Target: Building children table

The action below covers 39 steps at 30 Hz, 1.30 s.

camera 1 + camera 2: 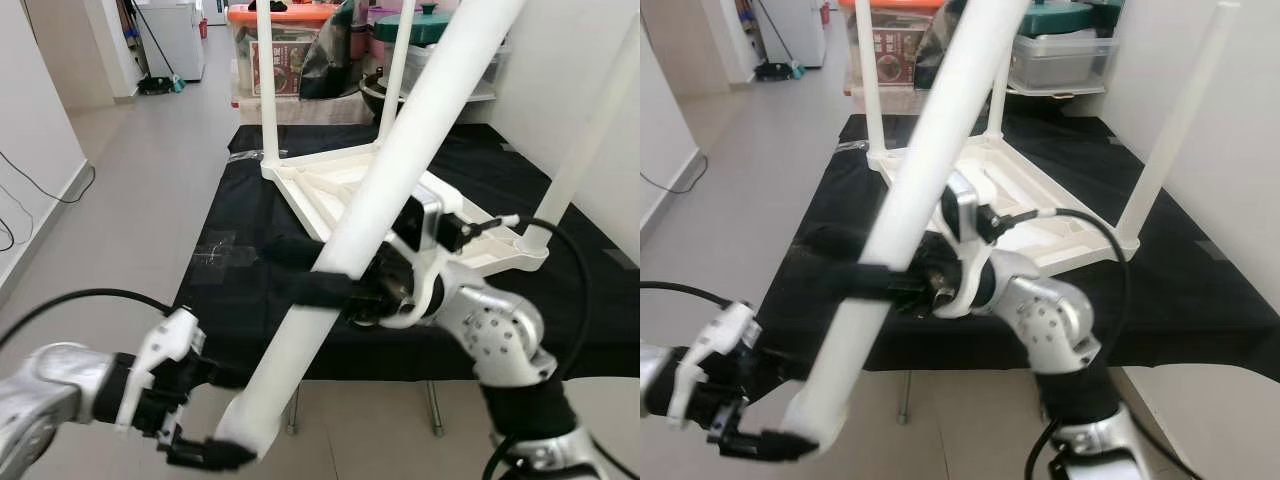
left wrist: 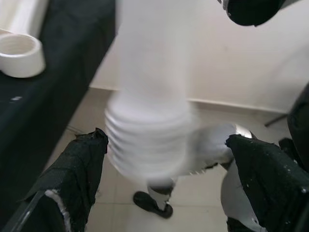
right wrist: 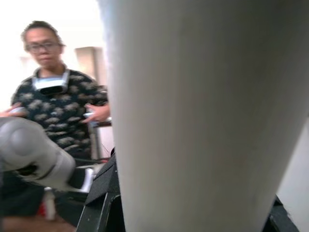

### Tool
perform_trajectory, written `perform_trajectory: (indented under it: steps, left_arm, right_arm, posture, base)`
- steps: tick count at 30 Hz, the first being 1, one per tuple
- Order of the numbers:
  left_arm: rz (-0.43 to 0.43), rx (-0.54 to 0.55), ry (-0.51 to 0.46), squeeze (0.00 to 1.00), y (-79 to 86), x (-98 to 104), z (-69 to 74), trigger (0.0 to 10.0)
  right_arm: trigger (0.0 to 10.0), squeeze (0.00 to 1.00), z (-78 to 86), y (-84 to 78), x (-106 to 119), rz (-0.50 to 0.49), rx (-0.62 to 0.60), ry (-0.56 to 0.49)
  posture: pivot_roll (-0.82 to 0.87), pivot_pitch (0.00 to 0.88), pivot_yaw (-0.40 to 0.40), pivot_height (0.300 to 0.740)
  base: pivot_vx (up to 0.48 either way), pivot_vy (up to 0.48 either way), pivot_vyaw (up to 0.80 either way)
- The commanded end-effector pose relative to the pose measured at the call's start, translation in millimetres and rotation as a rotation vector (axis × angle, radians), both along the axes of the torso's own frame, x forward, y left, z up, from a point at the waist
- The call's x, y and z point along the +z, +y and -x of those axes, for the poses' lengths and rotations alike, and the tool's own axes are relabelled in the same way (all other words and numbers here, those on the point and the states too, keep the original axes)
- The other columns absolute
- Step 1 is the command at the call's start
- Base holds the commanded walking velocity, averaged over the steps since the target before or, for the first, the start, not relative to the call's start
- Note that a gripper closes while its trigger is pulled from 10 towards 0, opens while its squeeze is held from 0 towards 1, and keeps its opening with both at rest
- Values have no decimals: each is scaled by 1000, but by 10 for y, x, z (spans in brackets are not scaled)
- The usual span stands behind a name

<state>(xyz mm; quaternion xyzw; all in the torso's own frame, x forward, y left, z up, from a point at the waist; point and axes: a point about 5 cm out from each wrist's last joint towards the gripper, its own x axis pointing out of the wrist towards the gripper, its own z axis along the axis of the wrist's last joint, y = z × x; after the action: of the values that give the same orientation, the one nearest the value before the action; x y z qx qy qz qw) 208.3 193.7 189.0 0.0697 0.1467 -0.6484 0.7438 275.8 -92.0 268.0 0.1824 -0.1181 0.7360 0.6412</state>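
The loose white table leg [image 1: 385, 190] slants across the front of the scene, its threaded lower end low and near the robot, its upper end rising out of the top of the frame. At that lower end the left gripper [image 1: 205, 452] has its two black fingers [image 2: 79, 166] spread wide, one on either side of the threaded tip, not pressed against it; the silver left arm [image 1: 45, 395] reaches in from the lower left. Higher up the leg, the right gripper [image 1: 320, 270] pinches the shaft between its black fingers [image 1: 325, 288], wrapped around it at about mid-length, with the silver right arm [image 1: 500, 340] bending up from the lower right and a black cable looping over it. Behind the leg, the white children's table top [image 1: 330, 185] lies upside down on a black-covered table [image 1: 250, 260], with three legs already standing upright from its corners. Plastic storage boxes [image 1: 280, 50] are stacked beyond the black surface. In the right wrist view, a person [image 3: 58, 106] in a dark patterned shirt stands in the background.
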Motion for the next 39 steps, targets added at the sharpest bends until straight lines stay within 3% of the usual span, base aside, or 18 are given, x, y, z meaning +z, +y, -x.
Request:
perform_trajectory:
  steps: [1, 2, 4, 6, 11, 12, 13, 14, 16, 20, 22, 24, 27, 30, 39]
  left_arm:
    - [18, 14, -8, 1000, -13, 18, 12, 10000]
    - [48, 56, -19, 0, 0, 34, 38, 10000]
    - [48, 56, -19, 0, 0, 34, 38, 10000]
    - [100, 117, -26, 0, -14, 27, 126, 10000]
    - [130, 186, -20, 0, 3, 2, 185, 10000]
    - [93, 301, -51, 0, 81, -73, 94, 10000]
    - [93, 301, -51, 0, 81, -73, 94, 10000]
    - [-18, 556, -122, 0, 243, -252, -127, 10000]
    - [-131, 778, -131, 0, 407, -433, -312, 10000]
    - [-154, 839, -127, 0, 425, -512, -355, 10000]
    - [-99, 899, -117, 0, 296, -567, -373, 10000]
    - [-99, 899, -117, 0, 296, -567, -373, 10000]
    - [-61, 902, -83, 0, 70, -684, -351, 10000]
    - [-44, 909, -82, 0, -6, -721, -367, 10000]
    - [-40, 932, -101, 0, -68, -749, -414, 10000]
  right_arm:
    - [0, 0, -31, -24, 55, -14, -24, -31]
    - [0, 0, -121, -129, 55, -6, -95, -32]
    - [0, 0, -121, -129, 55, -6, -95, -32]
    - [0, 0, -306, -347, 28, 31, -254, -33]
    - [0, 0, -427, -544, 52, 47, -374, -49]
    - [0, 0, -479, -622, 107, 32, -445, -59]
    - [0, 0, -479, -622, 107, 32, -445, -59]
    - [0, 0, -600, -731, 186, 4, -585, -54]
    - [0, 0, -679, -774, 215, -8, -679, -33]
    - [0, 0, -701, -788, 222, -13, -715, -29]
    - [0, 0, -737, -824, 245, -27, -792, -31]
    - [0, 0, -737, -824, 245, -27, -792, -31]
    - [0, 0, -722, -830, 202, -33, -820, -32]
    - [0, 0, -722, -812, 146, -16, -825, -31]
    - [0, 0, -727, -785, 70, 38, -858, -37]
  posture:
    - [114, 0, -29, 740]
    - [119, 0, -37, 740]
    - [119, 0, -37, 740]
    - [129, 0, -51, 740]
    - [134, 0, -54, 740]
    - [135, 0, -49, 740]
    - [135, 0, -49, 740]
    - [134, 0, -47, 740]
    - [129, 0, -45, 740]
    - [126, 0, -41, 740]
    - [115, 0, -35, 740]
    - [115, 0, -35, 740]
    - [110, 0, -32, 740]
    - [108, 0, -32, 740]
    - [109, 0, -35, 740]
  base:
    - [0, 0, 0]
    - [0, 0, 0]
    - [0, 0, 0]
    - [0, 0, 0]
    - [0, 0, 0]
    - [0, 0, 0]
    - [0, 0, 0]
    - [0, 0, 0]
    - [0, 0, 0]
    - [0, 0, 0]
    - [0, 0, 0]
    - [0, 0, 0]
    - [0, 0, 0]
    - [0, 0, 0]
    - [0, 0, 0]
